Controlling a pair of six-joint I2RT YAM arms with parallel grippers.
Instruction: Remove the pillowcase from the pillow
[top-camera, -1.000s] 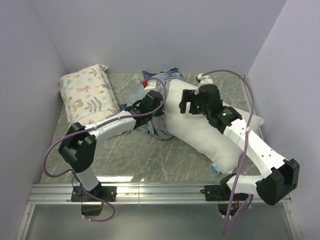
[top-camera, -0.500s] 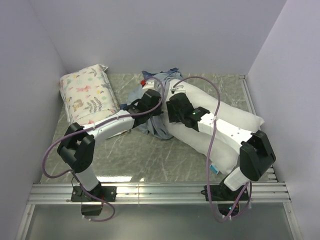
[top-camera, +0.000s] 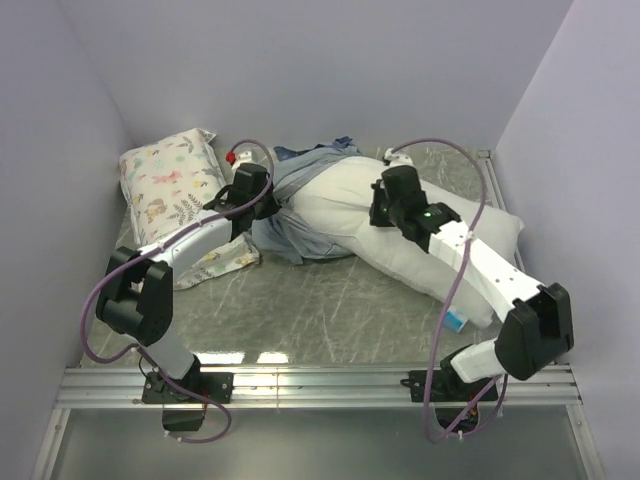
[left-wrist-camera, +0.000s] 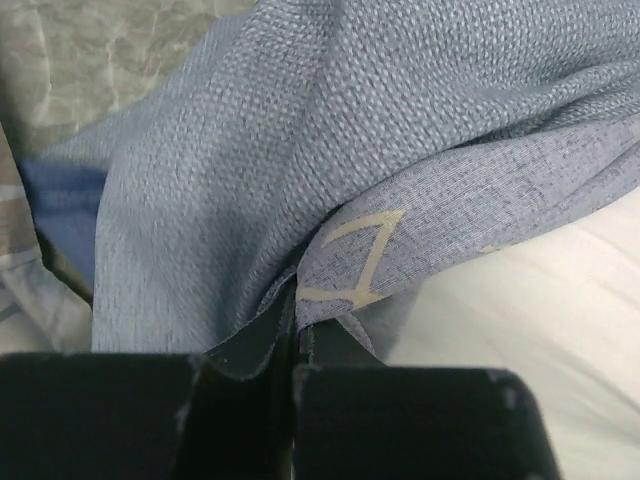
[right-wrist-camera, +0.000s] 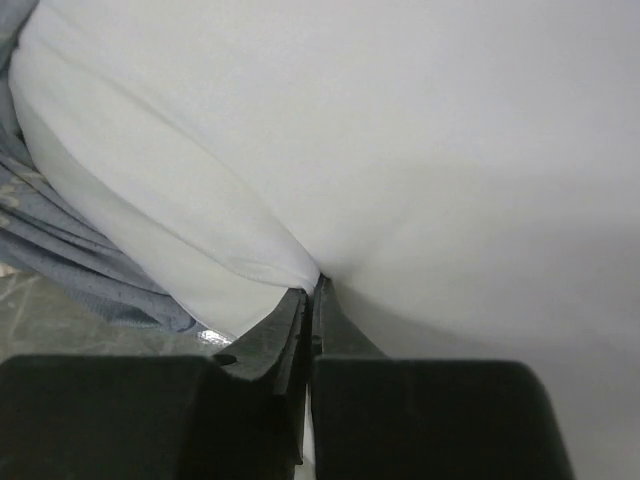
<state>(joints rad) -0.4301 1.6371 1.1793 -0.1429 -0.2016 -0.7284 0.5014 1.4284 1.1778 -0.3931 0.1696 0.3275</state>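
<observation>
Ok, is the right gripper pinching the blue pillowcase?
No, the right gripper is shut on the white pillow, the pillowcase still around its left end.

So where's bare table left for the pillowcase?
Free: the near strip of grey marbled tabletop, between bunched blue fabric pillowcase, plain white pillow and metal front rail; a patch far right behind that pillow. Crowded: centre, and far left by the floral pillow.

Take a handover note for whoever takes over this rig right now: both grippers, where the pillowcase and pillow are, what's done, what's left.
Left gripper: shut on a fold of the pillowcase.
Right gripper: shut on a pinch of the pillow.
Done: most of the pillow lies bare on the table; the pillowcase is bunched around its left end.
Left: pull the pillowcase fully off that end.
</observation>
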